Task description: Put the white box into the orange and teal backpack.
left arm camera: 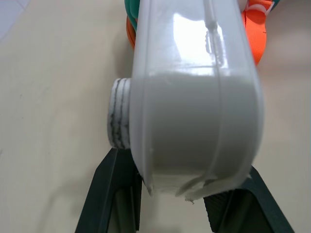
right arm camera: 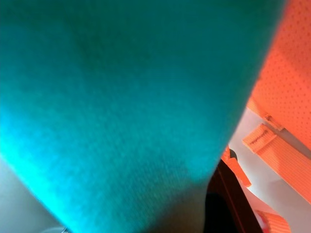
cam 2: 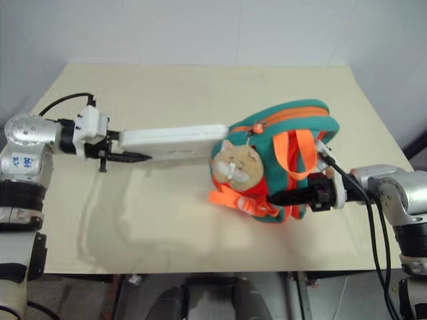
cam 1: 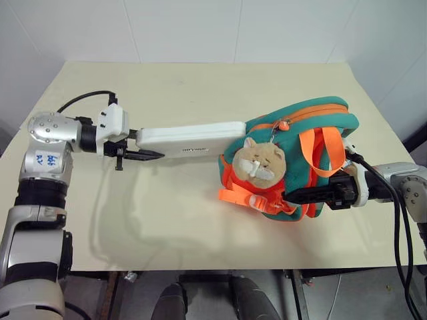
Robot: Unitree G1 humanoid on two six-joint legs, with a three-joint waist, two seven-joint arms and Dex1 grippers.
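Left end effector [cam 1: 141, 155] holds near end of white box [cam 1: 190, 138], fingers clamped on it. Box stretches long way straight ahead of it, far end right at mouth of orange and teal backpack [cam 1: 293, 143]. Right end effector [cam 1: 303, 195] pinches backpack's side, lifted above desk [cam 1: 167, 220]. Next, I think: push box along its length, inside.

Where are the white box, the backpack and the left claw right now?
white box [cam 1: 190, 137]: left eye view, flat top.
orange and teal backpack [cam 1: 303, 117]: left eye view, teal upper panel.
left claw [cam 1: 155, 154]: left eye view, between fingertips.
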